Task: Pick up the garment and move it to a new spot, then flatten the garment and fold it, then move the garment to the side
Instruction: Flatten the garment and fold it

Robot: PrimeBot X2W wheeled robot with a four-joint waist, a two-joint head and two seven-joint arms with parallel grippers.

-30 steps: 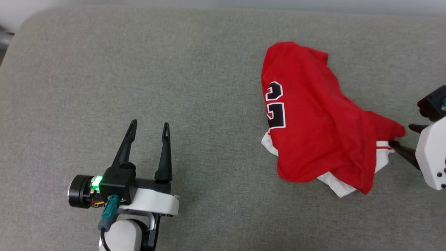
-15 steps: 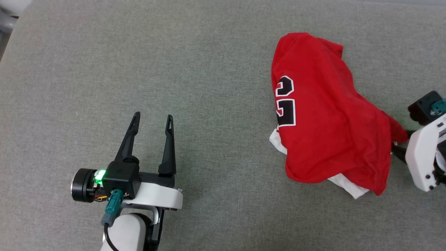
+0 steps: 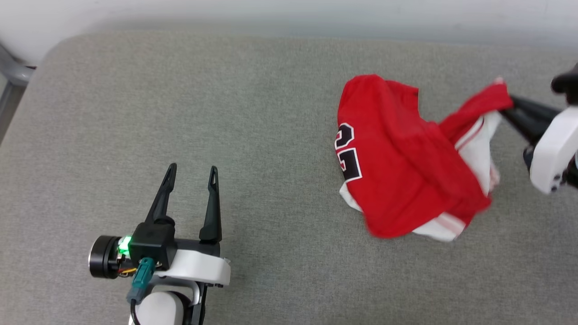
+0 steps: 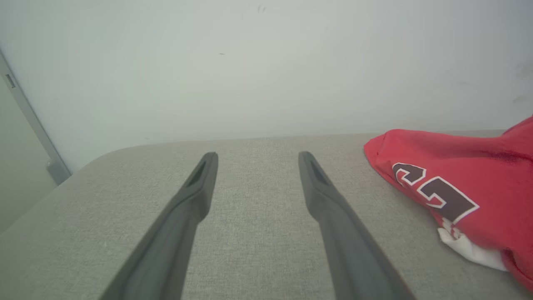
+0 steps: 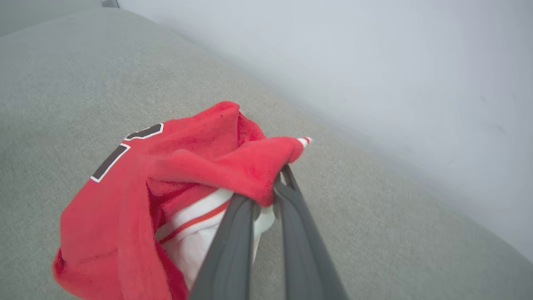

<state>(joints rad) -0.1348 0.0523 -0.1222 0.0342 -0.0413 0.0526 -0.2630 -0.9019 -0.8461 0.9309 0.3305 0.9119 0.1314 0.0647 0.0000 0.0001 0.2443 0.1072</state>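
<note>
Jersey T-shirt [image 3: 397,180], red, lies crumpled on the right half of the grey fabric-covered bench [image 3: 226,113], with one corner drawn out toward the far right. We note a black figure outlined in white on its left side, partly folded under, so we cannot read it whole. White sleeve cloth with red stripe trim shows under the red at the near edge and beside the drawn-out corner.

Right tool [image 3: 512,106]: fingers closed tight on that red corner, right by the striped trim. In the right wrist view the pinched fold [image 5: 250,166] bunches over the fingertips and sits raised above the bench.

Left tool [image 3: 193,169]: fingers spread wide and holding nothing, well above bare bench at the near left, well apart from the shirt. A pale wall [image 4: 250,62] rises behind the bench.
</note>
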